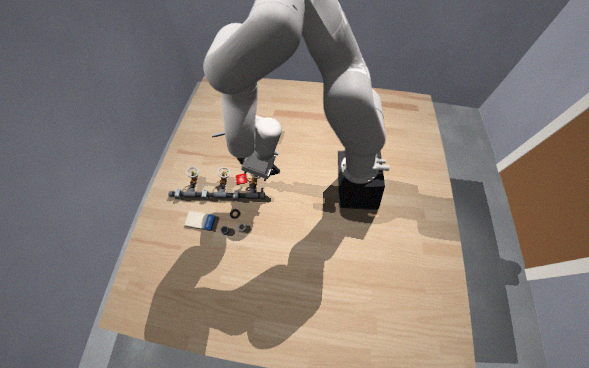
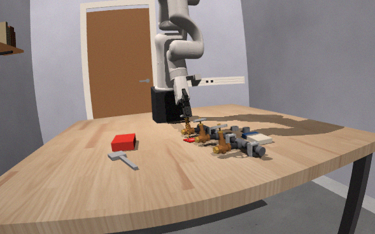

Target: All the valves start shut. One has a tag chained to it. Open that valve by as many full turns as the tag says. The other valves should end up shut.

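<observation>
Three brass valves stand in a row on a grey pipe (image 1: 219,194) on the wooden table. The right-hand valve (image 1: 252,185) has a red tag (image 1: 241,179) beside it; in the exterior view this is the far valve (image 2: 188,128), with the tag (image 2: 189,140) lying on the table in front of it. The middle valve (image 1: 223,176) and left valve (image 1: 192,175) have round handwheels on top. My gripper (image 1: 257,176) (image 2: 186,117) points down directly over the tagged valve, fingers open around its top. The tag's writing is too small to read.
A white and blue block (image 1: 201,220), a black ring (image 1: 234,217) and two small grey fittings (image 1: 233,229) lie in front of the pipe. A red box (image 2: 123,142) and a grey hammer-like tool (image 2: 123,159) lie behind it. My black base (image 1: 361,192) stands to the right.
</observation>
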Robot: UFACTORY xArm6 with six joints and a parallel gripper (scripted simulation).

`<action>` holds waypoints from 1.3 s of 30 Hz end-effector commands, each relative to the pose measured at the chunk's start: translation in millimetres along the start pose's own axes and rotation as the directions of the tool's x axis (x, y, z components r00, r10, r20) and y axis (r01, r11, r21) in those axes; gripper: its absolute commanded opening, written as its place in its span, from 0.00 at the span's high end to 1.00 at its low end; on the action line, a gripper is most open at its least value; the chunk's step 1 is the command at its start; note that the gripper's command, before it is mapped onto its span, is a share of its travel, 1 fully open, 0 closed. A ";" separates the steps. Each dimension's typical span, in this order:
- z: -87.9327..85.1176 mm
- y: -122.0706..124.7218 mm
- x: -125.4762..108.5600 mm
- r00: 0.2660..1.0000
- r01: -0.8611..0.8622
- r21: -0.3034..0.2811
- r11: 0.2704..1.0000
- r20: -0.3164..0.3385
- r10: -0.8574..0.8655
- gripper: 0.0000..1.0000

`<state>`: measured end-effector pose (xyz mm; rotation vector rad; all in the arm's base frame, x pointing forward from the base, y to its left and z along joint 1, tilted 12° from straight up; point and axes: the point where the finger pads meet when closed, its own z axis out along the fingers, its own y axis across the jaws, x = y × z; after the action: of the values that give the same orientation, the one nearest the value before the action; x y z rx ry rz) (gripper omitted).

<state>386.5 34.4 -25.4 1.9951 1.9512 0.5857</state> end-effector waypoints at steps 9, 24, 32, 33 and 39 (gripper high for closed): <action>-0.2 0.1 0.0 1.000 0.000 0.000 1.000 0.001 0.000 0.00; -0.2 0.1 0.0 1.000 -0.006 0.000 1.000 0.001 0.006 0.00; -0.2 0.1 0.0 0.991 -0.133 0.000 0.991 0.001 0.133 0.00; -0.2 0.1 0.0 0.986 -0.164 0.000 0.986 0.001 0.164 0.00; -0.2 0.1 0.0 0.946 -0.325 0.000 0.946 0.001 0.325 0.00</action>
<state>385.8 34.3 -25.8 2.1979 1.7614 0.6214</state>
